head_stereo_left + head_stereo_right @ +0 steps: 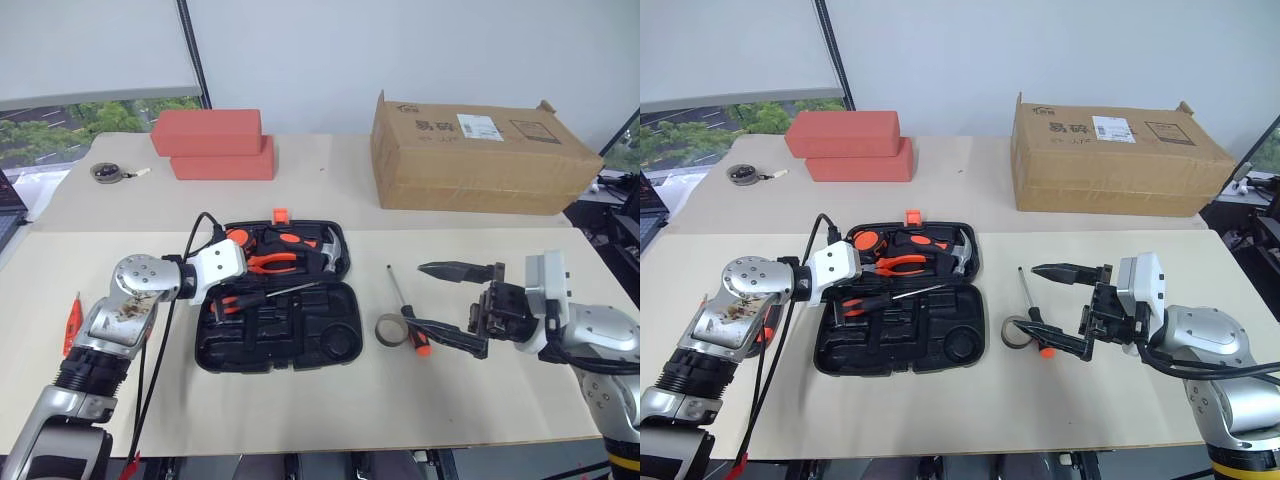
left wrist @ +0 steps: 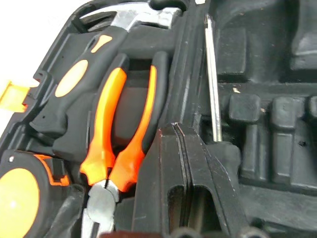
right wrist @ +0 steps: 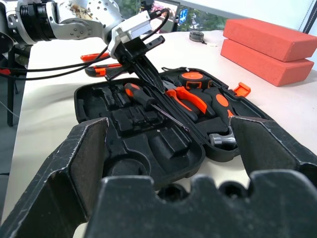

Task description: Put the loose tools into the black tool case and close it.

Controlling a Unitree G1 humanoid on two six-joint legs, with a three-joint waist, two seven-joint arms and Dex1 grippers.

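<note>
Black tool case (image 1: pixel 300 335) open flat mid-tabletop (image 1: pixel 300 420), long axis running left-right, orange latch (image 1: pixel 281 215) on the far edge; moulded matte plastic, rounded corners. Inside: screwdriver (image 1: pixel 262 294) lying nearly left-right, steel shaft toward the right. Left end effector (image 3: pixel 148 69) pinched shut over the case, beside that shaft. Right end effector (image 1: pixel 450 305) spread wide, pointing left. Beneath it, second screwdriver (image 1: pixel 405 310) with shaft pointing away, grey tape roll (image 1: pixel 390 332) touching it.
</note>
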